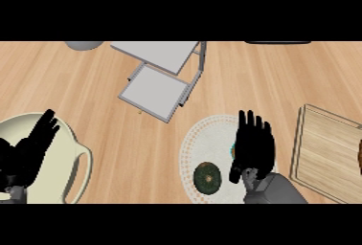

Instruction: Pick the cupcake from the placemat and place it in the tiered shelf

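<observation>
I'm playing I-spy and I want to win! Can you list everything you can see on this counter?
counter: one, light wood, under everything
tiered shelf: one, grey, two levels, top middle
placemat: one, white, round, lower middle
round dark thing: one, dark green with a brownish centre, on the placemat; maybe the cupcake
teal sliver: one, on the placemat, mostly hidden under the right hand; cannot tell what it is
cream dish: one, with a handle, lower left
wooden board: one, pale wood, right side
grey thing: one, cut off, top left
black thing: one, cut off, top right
left hand: black, fingers straight, over the cream dish
right hand: black, fingers straight, over the placemat
</observation>
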Motion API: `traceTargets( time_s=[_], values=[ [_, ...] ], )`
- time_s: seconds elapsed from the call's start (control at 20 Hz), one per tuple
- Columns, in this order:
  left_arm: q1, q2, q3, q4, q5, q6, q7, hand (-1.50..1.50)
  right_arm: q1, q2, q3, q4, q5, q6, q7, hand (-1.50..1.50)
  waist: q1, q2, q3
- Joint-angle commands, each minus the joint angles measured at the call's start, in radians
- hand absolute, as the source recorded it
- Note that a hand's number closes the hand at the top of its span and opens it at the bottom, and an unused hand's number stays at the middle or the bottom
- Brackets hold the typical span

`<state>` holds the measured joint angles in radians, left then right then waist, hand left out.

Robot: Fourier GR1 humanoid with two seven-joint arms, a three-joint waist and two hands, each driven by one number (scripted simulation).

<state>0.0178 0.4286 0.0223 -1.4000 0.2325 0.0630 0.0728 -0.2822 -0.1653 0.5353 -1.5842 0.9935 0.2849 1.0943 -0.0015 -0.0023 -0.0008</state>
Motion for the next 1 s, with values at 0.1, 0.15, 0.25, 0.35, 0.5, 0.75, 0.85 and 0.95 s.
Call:
traceTargets(
  time_s=[0.1, 0.15, 0.25, 0.35, 0.5, 0.75, 0.85, 0.95],
  values=[
    [0.031, -0.009, 0.004, -0.032, -0.018, -0.014, -0.011, 0.00, 0.032, 0.039, -0.012, 0.025, 0.067, 0.080, 0.121, -1.50, 0.004, 0.001, 0.000],
    [0.017, -0.013, 0.007, -0.027, -0.025, -0.005, -0.008, 0.00, 0.024, -0.007, -0.064, 0.089, 0.048, 0.060, 0.030, -1.50, 0.005, 0.003, 0.001],
    [0.027, -0.015, 0.032, 0.027, -0.008, -0.055, -0.060, 0.00, 0.053, 0.015, -0.055, 0.063, 0.088, 0.042, 0.037, -1.50, 0.003, 0.002, 0.000],
    [0.031, -0.017, 0.030, -0.032, -0.030, -0.040, 0.002, 0.00, -0.010, 0.063, -0.081, 0.066, 0.105, 0.095, 0.043, -1.50, 0.005, 0.002, 0.001],
    [0.023, -0.040, 0.044, -0.044, -0.042, -0.037, 0.027, 0.00, 0.007, 0.045, -0.131, 0.092, 0.118, 0.069, -0.045, -1.50, 0.005, 0.002, 0.001],
    [0.002, -0.052, 0.074, 0.038, -0.067, -0.074, -0.037, 0.00, 0.052, 0.016, -0.190, 0.152, 0.130, 0.029, -0.147, -1.50, 0.003, 0.003, 0.001],
    [-0.040, -0.025, 0.111, 0.088, -0.046, -0.133, -0.055, 0.00, 0.038, 0.069, -0.182, 0.142, 0.158, 0.046, -0.103, -1.50, 0.003, 0.002, 0.001],
    [0.061, -0.072, 0.058, -0.117, -0.074, -0.054, 0.066, 0.00, 0.065, 0.107, -0.163, 0.190, 0.178, -0.001, -0.105, -1.50, 0.009, 0.001, 0.001]
  ],
)
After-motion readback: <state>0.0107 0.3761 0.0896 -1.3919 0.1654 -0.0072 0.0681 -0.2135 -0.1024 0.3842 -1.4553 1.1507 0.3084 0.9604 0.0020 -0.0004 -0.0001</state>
